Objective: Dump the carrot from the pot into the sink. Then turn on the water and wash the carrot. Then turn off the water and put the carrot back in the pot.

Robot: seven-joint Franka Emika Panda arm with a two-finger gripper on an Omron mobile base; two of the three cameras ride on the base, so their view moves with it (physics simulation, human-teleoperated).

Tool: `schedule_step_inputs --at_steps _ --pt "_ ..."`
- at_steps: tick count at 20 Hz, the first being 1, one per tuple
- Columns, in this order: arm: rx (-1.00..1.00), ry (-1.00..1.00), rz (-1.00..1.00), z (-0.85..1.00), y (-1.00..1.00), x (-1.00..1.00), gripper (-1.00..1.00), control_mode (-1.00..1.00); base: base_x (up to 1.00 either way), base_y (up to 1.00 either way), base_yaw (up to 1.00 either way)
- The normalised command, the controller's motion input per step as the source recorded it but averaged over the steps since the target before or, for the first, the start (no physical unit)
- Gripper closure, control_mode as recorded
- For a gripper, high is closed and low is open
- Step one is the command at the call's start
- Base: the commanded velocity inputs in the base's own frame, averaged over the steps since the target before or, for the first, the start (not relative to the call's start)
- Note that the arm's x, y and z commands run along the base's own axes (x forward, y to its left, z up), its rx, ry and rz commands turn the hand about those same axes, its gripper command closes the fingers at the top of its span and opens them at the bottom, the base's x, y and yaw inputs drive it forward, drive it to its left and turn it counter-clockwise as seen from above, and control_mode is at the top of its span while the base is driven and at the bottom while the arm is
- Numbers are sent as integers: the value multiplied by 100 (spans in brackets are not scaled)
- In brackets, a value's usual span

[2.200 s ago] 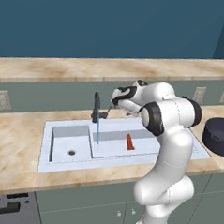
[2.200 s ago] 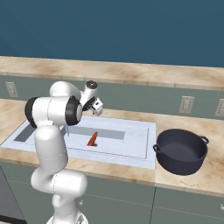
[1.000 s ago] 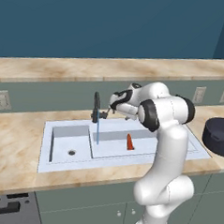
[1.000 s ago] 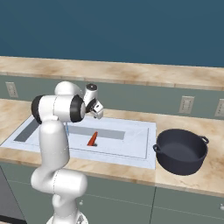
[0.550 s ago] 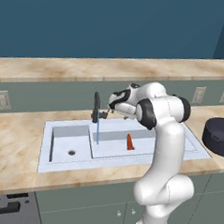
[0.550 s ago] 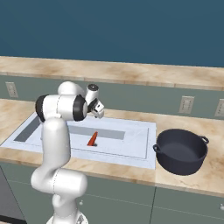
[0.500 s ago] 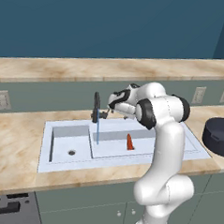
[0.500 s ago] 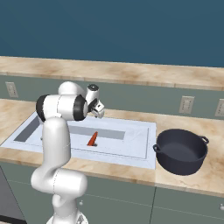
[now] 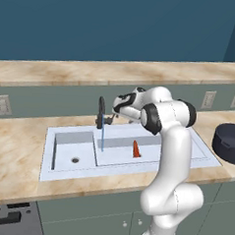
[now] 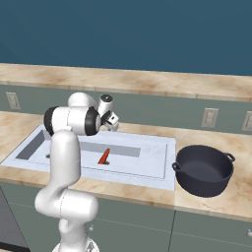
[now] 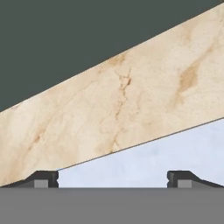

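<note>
The carrot (image 9: 136, 149) lies with its tip to the back on the floor of the wider basin of the sink (image 9: 196, 146), out of the pot (image 10: 205, 170), so the dump looks done. The water (image 9: 102, 137) runs as a thin blue stream from the faucet (image 9: 101, 113), landing at about 9 o'clock of the carrot and a little apart from it; the stream does not seem to reach the carrot, so whether the washing counts as finished is hard to say. The tap is clearly on.

The pot sits empty on the bench (image 10: 231, 194) just beside the sink's rim, at 3 o'clock of the carrot in the right base view, well apart from it.

The end effector (image 9: 113, 116) hangs above the sink at about 11 o'clock of the carrot, close to the faucet and gripping nothing; in the hand view its tips stand wide apart, with only bench and pale sink surface between them.

By my reading, shutting off the water comes next, then picking up the carrot and putting it back in the pot. Both steps are not yet done.
</note>
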Motion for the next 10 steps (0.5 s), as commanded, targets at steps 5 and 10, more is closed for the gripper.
schedule_step_inputs --at_steps 5,10 --pt "0 0 6 -7 31 24 -100 -100 0 0 0" --pt "0 0 9 -1 56 16 -100 -100 0 0 0"
